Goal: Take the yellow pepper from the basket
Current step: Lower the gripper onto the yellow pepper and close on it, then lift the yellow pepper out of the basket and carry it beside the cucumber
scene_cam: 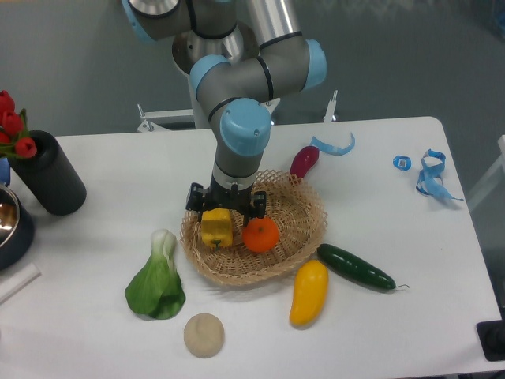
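- Gripper (226,210) sits directly over the yellow pepper (217,229), pointing down, at the far-left part of the basket (304,229).
- Jaws apart: one dark finger shows at the pepper's left-far side, the other on its right, next to the orange (259,234). Can't tell if either finger touches the pepper yet.
- Pepper is on its side in the basket, left half, top partly hidden by the gripper. Not lifted, resting on the weave.
- Orange is just right of the pepper, also in the basket, touching or nearly touching it.
- Basket is roughly mid-bench (394,316), w/ the arm (241,126) coming in from the far side above it.
- Outside the basket, near-right: yellow mango-shaped fruit (308,292) just off the rim, cucumber (355,267) lying diagonal beside it.
- Near-left: bok choy (157,280) on the bench close to the rim; pale round potato-like item (204,335) nearer to the camera.
- Far-right of basket: dark red-purple veg (304,160) against the rim, a blue strip (335,146) curled beside it.
- Far right edge area: small blue ring (402,163) and a blue ribbon (432,178).
- Left edge: black cylinder vase (49,174) w/ red tulips (12,126); metal bowl (9,225) partly cut off nearer.
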You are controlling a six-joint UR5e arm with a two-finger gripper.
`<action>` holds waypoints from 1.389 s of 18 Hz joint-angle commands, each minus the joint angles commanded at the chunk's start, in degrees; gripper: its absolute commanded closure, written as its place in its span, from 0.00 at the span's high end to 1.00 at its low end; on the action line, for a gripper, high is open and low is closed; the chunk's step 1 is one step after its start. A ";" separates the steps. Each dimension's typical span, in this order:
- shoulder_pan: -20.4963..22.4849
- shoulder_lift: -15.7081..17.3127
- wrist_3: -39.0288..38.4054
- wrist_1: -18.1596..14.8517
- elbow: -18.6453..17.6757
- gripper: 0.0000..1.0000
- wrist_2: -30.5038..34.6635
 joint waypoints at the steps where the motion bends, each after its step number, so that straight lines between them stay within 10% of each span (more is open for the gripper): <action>1: -0.35 -0.18 -0.70 0.00 0.00 1.00 0.09; 8: -1.50 -1.58 -2.47 0.35 -0.09 0.97 0.44; 14: -1.76 -1.59 -2.47 0.88 -0.17 0.32 0.53; 25: -0.80 -0.71 -1.68 0.35 4.56 0.19 0.53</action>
